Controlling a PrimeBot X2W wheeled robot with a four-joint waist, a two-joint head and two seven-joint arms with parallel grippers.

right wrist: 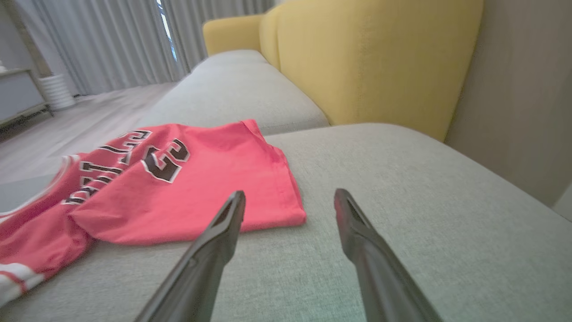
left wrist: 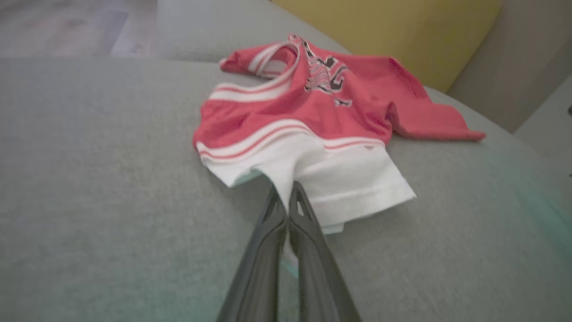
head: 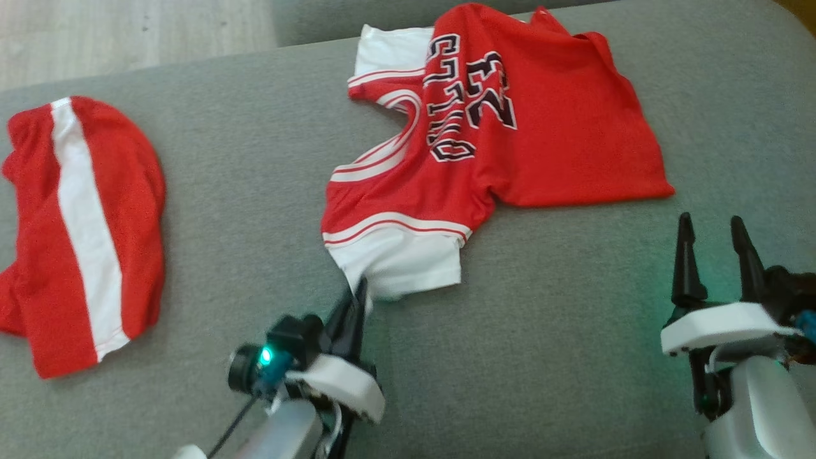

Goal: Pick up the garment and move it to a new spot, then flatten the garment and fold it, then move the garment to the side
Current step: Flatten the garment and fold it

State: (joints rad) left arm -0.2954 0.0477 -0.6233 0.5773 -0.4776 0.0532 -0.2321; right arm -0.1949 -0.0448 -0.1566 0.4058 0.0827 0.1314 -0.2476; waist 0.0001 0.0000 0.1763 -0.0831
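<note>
A red jersey (head: 510, 121) with white sleeves and dark lettering lies crumpled on the grey cushion (head: 542, 357). My left gripper (head: 361, 288) is shut on the edge of the near white sleeve (left wrist: 339, 179), the cloth pinched between its fingertips. In the left wrist view that gripper (left wrist: 286, 191) meets the sleeve hem. My right gripper (head: 712, 233) stands open just below the jersey's right hem, over bare cushion. Seen from the right wrist, the open gripper (right wrist: 289, 199) points past the red jersey (right wrist: 187, 192), whose hem corner lies near the left finger.
Red shorts (head: 83, 229) with a white stripe lie on the cushion's left side. A yellow sofa back (right wrist: 380, 58) rises behind the cushion. Pale wooden floor (head: 127, 32) lies beyond the far edge. Bare cushion stretches along the front and far right.
</note>
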